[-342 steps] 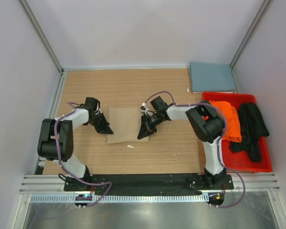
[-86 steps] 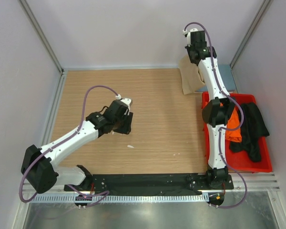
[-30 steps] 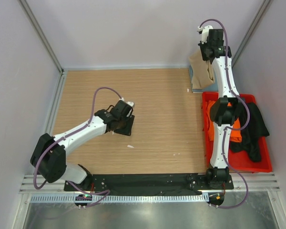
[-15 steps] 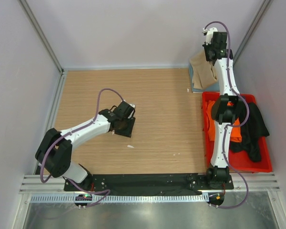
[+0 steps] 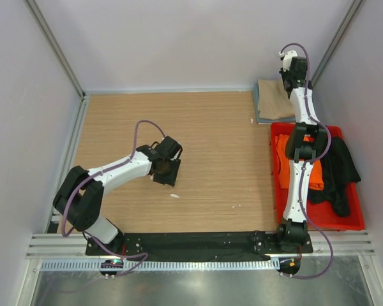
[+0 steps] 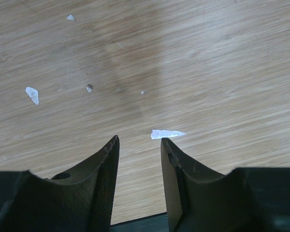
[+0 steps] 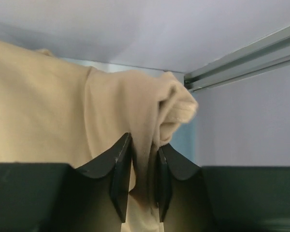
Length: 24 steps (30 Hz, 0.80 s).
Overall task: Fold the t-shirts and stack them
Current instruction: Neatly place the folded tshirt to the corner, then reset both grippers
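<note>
Now right arm (image 5: 304, 121) fully outstretched, end effector (image 7: 145, 143) releasing tan t-shirt (image 7: 48, 111).

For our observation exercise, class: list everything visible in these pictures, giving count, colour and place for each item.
table: one, light wood, fills the workspace
bin: one, red, right edge of the table
blue-grey t-shirt: one, slate blue-grey, far right corner, only edges showing
tan t-shirt: one, tan-beige, folded on top of the blue-grey t-shirt
orange t-shirt: one, orange, crumpled in the bin
black t-shirt: one, black, crumpled in the bin beside the orange t-shirt
scraps: several, white, scattered on the table
left arm: one, white and black, mid-table, jaws open over bare wood
right arm: one, white and black, stretched to the far right corner, jaws around a fold of the tan t-shirt
</note>
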{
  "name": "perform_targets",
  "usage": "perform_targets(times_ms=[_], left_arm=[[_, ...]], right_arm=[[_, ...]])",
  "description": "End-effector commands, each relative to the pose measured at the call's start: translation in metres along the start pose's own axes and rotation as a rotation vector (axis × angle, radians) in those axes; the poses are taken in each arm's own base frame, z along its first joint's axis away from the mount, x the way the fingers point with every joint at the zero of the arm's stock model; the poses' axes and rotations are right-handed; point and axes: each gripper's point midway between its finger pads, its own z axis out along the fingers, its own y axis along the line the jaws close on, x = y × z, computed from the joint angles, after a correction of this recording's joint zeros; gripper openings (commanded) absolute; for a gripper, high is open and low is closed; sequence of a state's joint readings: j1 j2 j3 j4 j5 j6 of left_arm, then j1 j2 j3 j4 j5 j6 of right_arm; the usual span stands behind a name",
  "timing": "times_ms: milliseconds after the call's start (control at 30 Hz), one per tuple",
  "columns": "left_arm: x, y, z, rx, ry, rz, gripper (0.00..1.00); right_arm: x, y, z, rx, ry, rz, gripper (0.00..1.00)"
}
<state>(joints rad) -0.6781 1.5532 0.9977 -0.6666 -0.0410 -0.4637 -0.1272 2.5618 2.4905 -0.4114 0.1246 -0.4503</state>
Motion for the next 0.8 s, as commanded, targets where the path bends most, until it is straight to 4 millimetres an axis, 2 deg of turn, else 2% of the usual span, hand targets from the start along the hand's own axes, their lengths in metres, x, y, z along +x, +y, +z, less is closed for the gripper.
perform_targets(times_ms=[0, 33, 67, 100, 200, 233, 267, 333, 367, 400, 433, 500, 533, 567, 600, 633, 667, 700, 733, 767], left_arm=[[-0.005, -0.001, -0.007, -0.008, 0.014, -0.032, 0.41], [-0.003, 0.001, -0.009, -0.019, 0.017, -0.035, 0.41], [-0.002, 0.003, -0.013, -0.027, 0.017, -0.038, 0.41], [0.001, 0.006, -0.015, -0.034, 0.017, -0.042, 0.41], [0.001, 0.007, -0.025, -0.034, -0.002, -0.067, 0.41], [-0.001, 0.006, -0.027, -0.031, -0.01, -0.076, 0.41], [-0.003, 0.005, -0.03, -0.026, -0.02, -0.079, 0.41], [-0.011, 0.002, -0.037, -0.015, -0.05, -0.09, 0.41], [-0.014, 0.002, -0.039, -0.016, -0.065, -0.093, 0.41], [-0.017, 0.002, -0.042, -0.012, -0.077, -0.093, 0.41], [-0.021, 0.001, -0.048, -0.004, -0.103, -0.097, 0.41], [-0.024, 0.001, -0.054, 0.005, -0.137, -0.1, 0.41], [-0.027, 0.0, -0.062, 0.02, -0.168, -0.102, 0.41], [-0.025, 0.001, -0.063, 0.023, -0.179, -0.103, 0.42], [-0.025, 0.003, -0.066, 0.021, -0.193, -0.103, 0.42], [-0.027, 0.003, -0.074, 0.034, -0.222, -0.105, 0.42], [-0.027, 0.003, -0.078, 0.04, -0.235, -0.1, 0.43], [-0.025, 0.004, -0.08, 0.045, -0.241, -0.097, 0.43], [-0.026, 0.001, -0.09, 0.076, -0.271, -0.099, 0.44], [-0.028, 0.0, -0.094, 0.099, -0.286, -0.101, 0.44]], right_arm=[[-0.025, -0.047, 0.009, 0.175, -0.111, -0.043, 0.31], [-0.025, -0.057, 0.009, 0.201, -0.118, -0.022, 0.4], [-0.034, -0.071, 0.007, 0.227, -0.165, 0.012, 0.67], [-0.039, -0.072, 0.005, 0.23, -0.19, 0.054, 0.78], [-0.078, -0.066, -0.015, 0.173, -0.283, 0.098, 0.83], [-0.083, -0.068, -0.023, 0.187, -0.282, 0.128, 0.86], [-0.103, -0.074, -0.043, 0.204, -0.308, 0.135, 0.91], [-0.122, -0.067, -0.065, 0.223, -0.316, 0.136, 0.95], [-0.126, -0.074, -0.077, 0.277, -0.307, 0.146, 1.0], [-0.14, -0.083, -0.103, 0.311, -0.32, 0.151, 1.0], [-0.147, -0.08, -0.116, 0.33, -0.32, 0.151, 1.0], [-0.147, -0.079, -0.137, 0.329, -0.298, 0.232, 1.0], [-0.163, -0.076, -0.163, 0.292, -0.333, 0.279, 1.0], [-0.166, -0.063, -0.172, 0.238, -0.337, 0.381, 1.0], [-0.165, -0.041, -0.174, 0.151, -0.329, 0.402, 1.0], [-0.166, -0.026, -0.188, 0.082, -0.309, 0.432, 1.0], [-0.174, 0.009, -0.197, -0.006, -0.3, 0.436, 1.0], [-0.172, 0.035, -0.201, -0.074, -0.267, 0.496, 1.0], [-0.166, 0.061, -0.208, -0.129, -0.222, 0.501, 1.0], [-0.173, 0.097, -0.227, -0.213, -0.22, 0.491, 1.0]])
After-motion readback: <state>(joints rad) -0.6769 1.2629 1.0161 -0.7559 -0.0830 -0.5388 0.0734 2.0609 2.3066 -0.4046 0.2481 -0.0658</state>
